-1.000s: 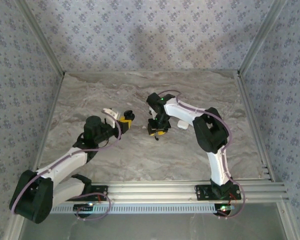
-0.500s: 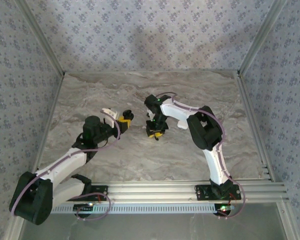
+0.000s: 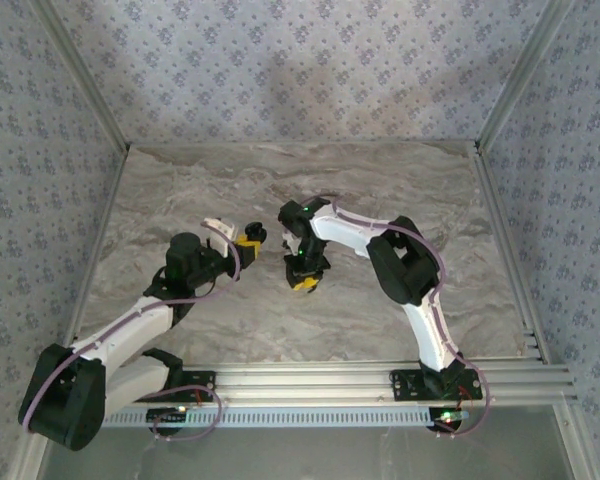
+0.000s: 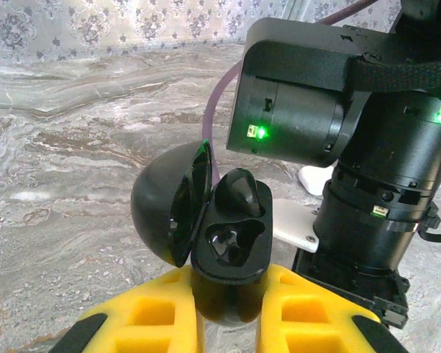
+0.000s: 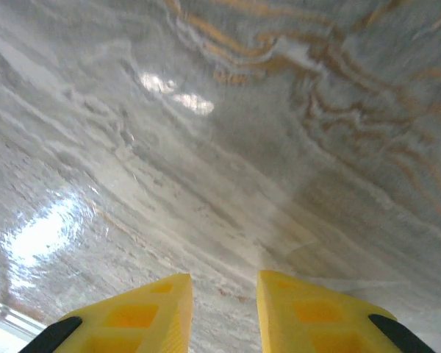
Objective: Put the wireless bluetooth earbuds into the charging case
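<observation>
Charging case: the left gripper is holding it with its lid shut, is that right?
Not quite. The left gripper does hold the charging case, but its lid stands open; the left wrist view shows this, with one black earbud seated inside.

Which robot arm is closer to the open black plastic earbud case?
Left. The left end effector clamps the open black plastic earbud case between its tips; the right end effector hangs beside it, apart.

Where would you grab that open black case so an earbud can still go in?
By the rounded lower body of the black case, pinched from below on two sides, as the left end effector does. The lid stands open to one side and the empty socket faces up, so this grip leaves both clear.
</observation>
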Tool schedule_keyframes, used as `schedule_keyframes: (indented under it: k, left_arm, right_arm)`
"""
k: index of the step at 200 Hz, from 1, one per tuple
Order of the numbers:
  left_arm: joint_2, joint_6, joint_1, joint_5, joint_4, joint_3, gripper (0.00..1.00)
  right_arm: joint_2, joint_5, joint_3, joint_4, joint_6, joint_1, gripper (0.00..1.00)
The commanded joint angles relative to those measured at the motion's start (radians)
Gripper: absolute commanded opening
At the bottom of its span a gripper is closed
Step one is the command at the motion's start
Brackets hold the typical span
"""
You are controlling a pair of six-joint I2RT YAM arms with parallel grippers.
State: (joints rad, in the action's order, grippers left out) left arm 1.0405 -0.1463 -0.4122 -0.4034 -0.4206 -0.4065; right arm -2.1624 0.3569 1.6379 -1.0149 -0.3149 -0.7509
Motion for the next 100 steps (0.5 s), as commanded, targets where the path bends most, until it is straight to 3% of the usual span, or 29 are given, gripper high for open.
schedule_keyframes:
  k: [1, 52, 75, 100]
  left_arm:
    - [-0.02, 0.015, 0.004, -0.012, -0.006, 0.005, 0.14]
    - [-0.028, 0.016, 0.005, -0.017, -0.004, 0.004, 0.14]
    - [-0.028, 0.014, 0.005, -0.017, -0.004, 0.004, 0.14]
    - [-0.016, 0.012, 0.004, -0.025, -0.009, 0.0, 0.14]
  right_arm:
    - [0.078, 0.0, -0.018, -0.075, 0.01, -0.004, 0.31]
    - [0.225, -0.08, -0.111, -0.064, -0.281, 0.036, 0.38]
    - [0.278, -0.065, -0.233, 0.069, -0.41, 0.062, 0.39]
    - [0.261, -0.062, -0.268, 0.132, -0.432, 0.07, 0.39]
